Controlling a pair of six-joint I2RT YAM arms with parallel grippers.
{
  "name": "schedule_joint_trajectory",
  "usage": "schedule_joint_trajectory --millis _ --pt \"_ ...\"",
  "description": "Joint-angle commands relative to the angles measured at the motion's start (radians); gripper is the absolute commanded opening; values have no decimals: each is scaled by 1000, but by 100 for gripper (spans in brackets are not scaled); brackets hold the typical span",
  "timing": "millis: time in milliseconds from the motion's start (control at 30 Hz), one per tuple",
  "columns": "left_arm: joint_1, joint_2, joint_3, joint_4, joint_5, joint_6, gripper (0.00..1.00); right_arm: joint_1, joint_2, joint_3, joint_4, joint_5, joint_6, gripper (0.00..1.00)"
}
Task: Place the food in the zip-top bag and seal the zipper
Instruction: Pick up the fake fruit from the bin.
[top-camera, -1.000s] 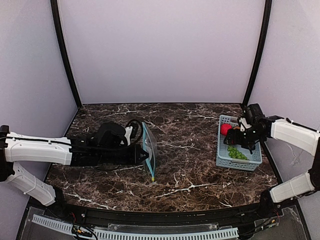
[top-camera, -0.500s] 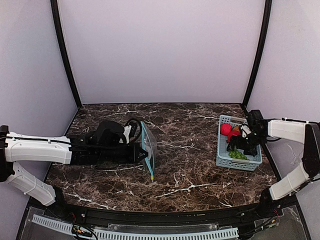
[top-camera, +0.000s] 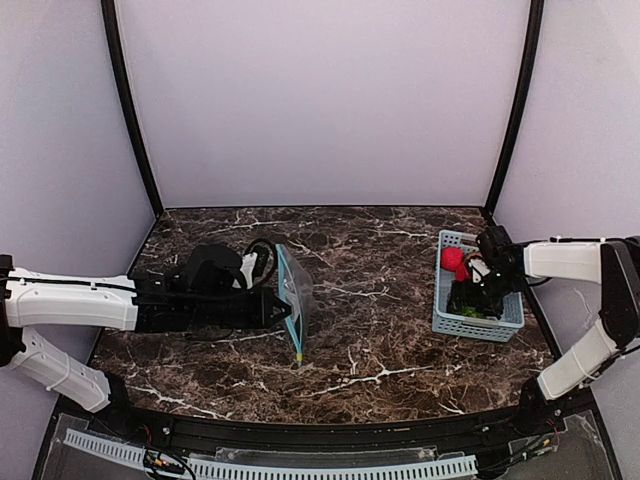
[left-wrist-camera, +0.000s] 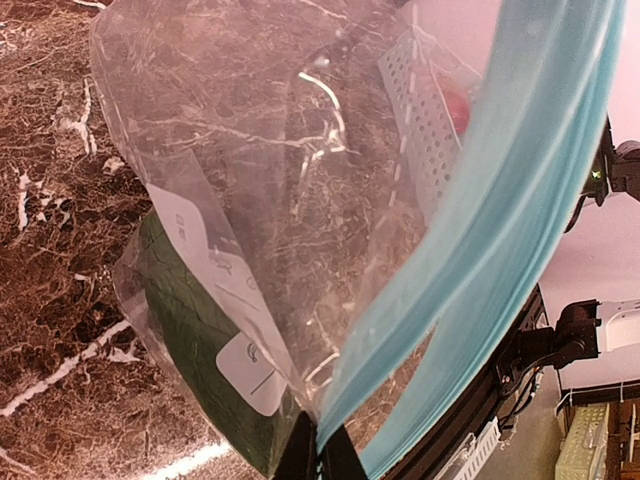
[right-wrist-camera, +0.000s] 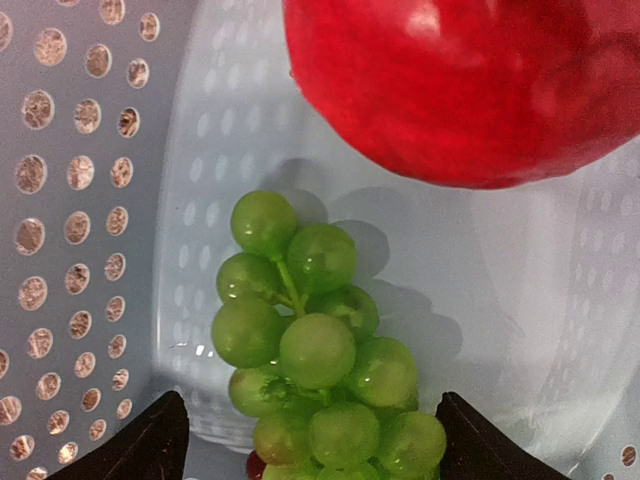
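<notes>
Grape bunch (right-wrist-camera: 310, 350) lies between the fingertips (right-wrist-camera: 150, 445) of my right claw (right-wrist-camera: 310, 438), which stand wide apart on either side of it. I cannot tell whether either tip touches a grape. The bunch rests on the floor of the light-blue basket (right-wrist-camera: 80, 200), close to one of its perforated walls. A round red fruit (right-wrist-camera: 470, 80) sits in the same basket just beyond the bunch, with its shadow falling toward the grapes. Seen from above, my right claw is dipped inside the basket toward its near half, and the red fruit is at the basket's far left corner. My left claw (left-wrist-camera: 312, 455) is pinched together on the zip-top bag (left-wrist-camera: 250, 200), gripping it partway along its teal-blue zipper (left-wrist-camera: 500, 230). The bag stands up on edge, clear and crinkled, with a white label low on its side. It is well apart from the basket, off to the basket's left across the dark marble table (top-camera: 380, 350). Through the plastic I can make out the basket's wall and a spot of red. Whether the bag's lower tip touches the table I cannot tell, nor whether its mouth is open.
</notes>
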Motion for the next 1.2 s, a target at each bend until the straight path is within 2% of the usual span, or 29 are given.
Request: schedule_joint_trajectory --millis 0,133,367,500,667,900,1033,1167 --pt "6 -42 -18 -12 -5 -1 1 12 50 -17 -36 91 43 77" --pt "6 -45 -12 -19 -12 1 1 13 66 -13 -33 144 60 66" --pt "5 -43 -8 -23 -18 0 1 13 47 -2 -4 165 86 24" --pt "5 -44 -2 -31 -17 2 1 10 -15 16 -11 171 94 7" --pt "5 -46 0 -17 4 9 1 6 -151 49 -66 189 95 0" --pt "6 -28 27 21 62 43 1 -2 -337 103 -159 144 65 0" --pt "6 -2 41 57 109 48 1 3 -431 130 -183 26 63 0" --pt "2 39 61 84 184 38 1 40 -534 144 -150 -177 113 0"
